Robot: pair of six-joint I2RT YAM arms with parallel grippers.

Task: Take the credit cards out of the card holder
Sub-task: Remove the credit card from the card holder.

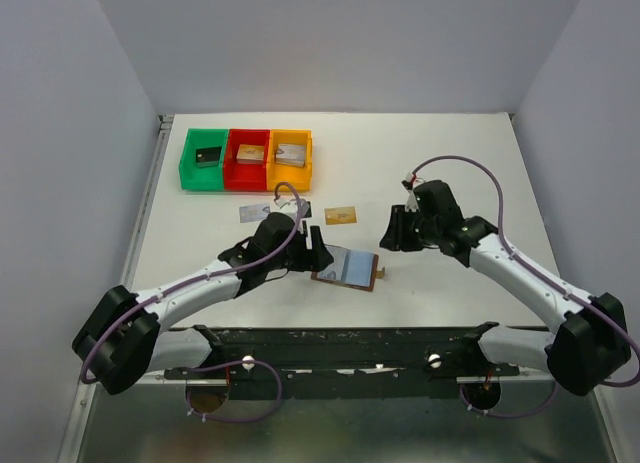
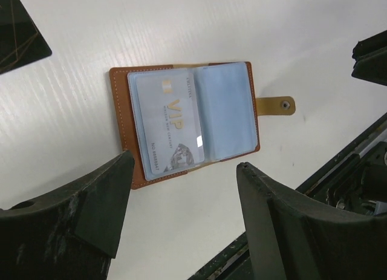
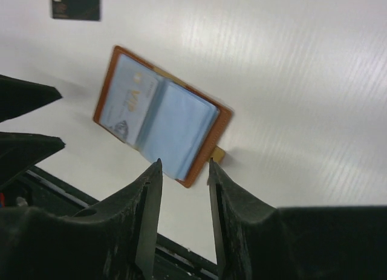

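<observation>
left tool [image 2: 184,163] spread wide, right tool [image 3: 184,164] slightly parted, both empty near unfolded card holder [image 2: 187,120]

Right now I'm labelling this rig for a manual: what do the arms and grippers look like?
The left arm and right arm have white links, black joints and a looping purple cable. The left gripper and right gripper each have two black wedge-shaped fingers.
</observation>
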